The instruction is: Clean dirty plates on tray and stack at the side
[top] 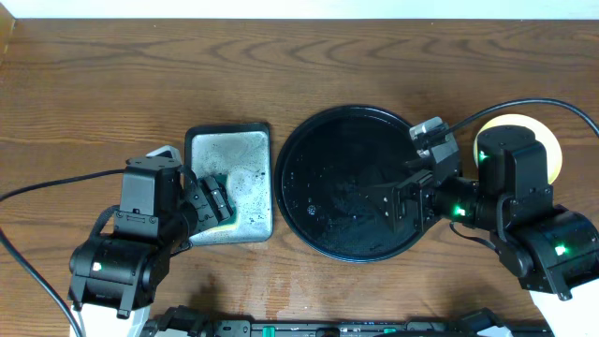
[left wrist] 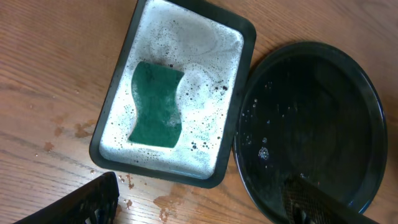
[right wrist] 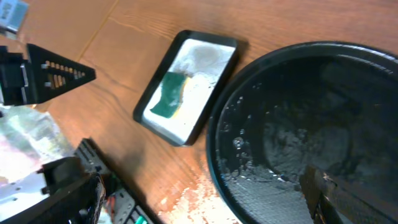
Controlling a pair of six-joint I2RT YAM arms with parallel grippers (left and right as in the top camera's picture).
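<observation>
Right gripper [top: 402, 201], jaws apart and empty, hovers over the right side of the tray [top: 318, 187], which holds no plates. The yellow plate [top: 554, 154] lies off the tray at the frame's right edge, behind this arm, the nearer one.

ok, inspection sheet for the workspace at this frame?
surface: wooden table, wet marks near the pan
job's things: black tray empty, droplets inside; pale yellow plate right of it, partly under the right arm; other plates not seen
clutter: soapy pan left of tray, holding green sponge
grippers: left end effector open over pan; right end effector open over tray
cables: left cable, right cable, both black
surroundings: white strip beyond far edge
</observation>
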